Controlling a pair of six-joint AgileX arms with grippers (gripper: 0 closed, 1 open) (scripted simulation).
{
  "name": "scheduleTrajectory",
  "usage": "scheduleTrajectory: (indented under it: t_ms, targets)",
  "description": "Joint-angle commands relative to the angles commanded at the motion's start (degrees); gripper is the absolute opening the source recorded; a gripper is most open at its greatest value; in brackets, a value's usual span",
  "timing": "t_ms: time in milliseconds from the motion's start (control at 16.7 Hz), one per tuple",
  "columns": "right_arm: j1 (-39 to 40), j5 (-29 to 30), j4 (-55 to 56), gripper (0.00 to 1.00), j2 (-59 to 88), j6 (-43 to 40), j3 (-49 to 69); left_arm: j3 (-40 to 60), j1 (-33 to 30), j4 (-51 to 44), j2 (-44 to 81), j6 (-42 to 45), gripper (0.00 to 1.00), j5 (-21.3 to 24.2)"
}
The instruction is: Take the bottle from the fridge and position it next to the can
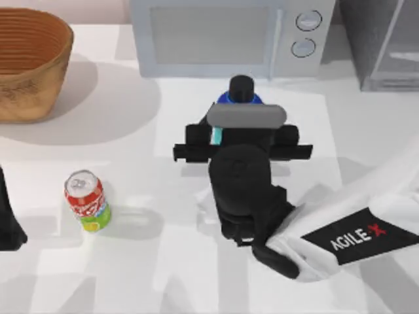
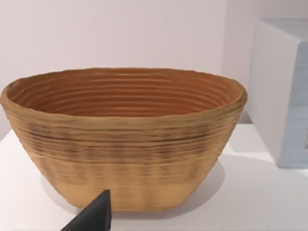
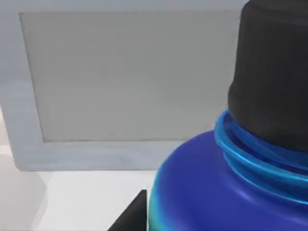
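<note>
The bottle, cyan with a blue shoulder and black cap, is in front of the microwave near the middle of the table. My right gripper comes from the right and is shut on it, hiding most of its body. In the right wrist view the bottle is very close, with a dark fingertip beside it. The red can stands upright at the front left, well apart from the bottle. The grey fridge is at the back right. My left arm is parked at the left edge.
A light-grey microwave with two knobs stands at the back, just behind the bottle. A woven basket sits at the back left, and the left wrist view faces the basket. White table lies between can and bottle.
</note>
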Motion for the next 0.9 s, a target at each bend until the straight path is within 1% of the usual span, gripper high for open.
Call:
scheduleTrajectory:
  t_ms: [180, 360, 900]
  targets:
    - [8.7, 8.7, 0.1, 0.00, 2.9, 0.7, 2.1, 0.0, 0.0, 0.0, 0.0, 0.0, 1.00, 0.0]
    - [13.2, 13.3, 0.2, 0.00, 4.4, 1.0, 3.2, 0.0, 0.0, 0.0, 0.0, 0.0, 1.00, 0.0]
    - [13.6, 13.7, 0.2, 0.00, 4.5, 1.0, 3.3, 0.0, 0.0, 0.0, 0.0, 0.0, 1.00, 0.0]
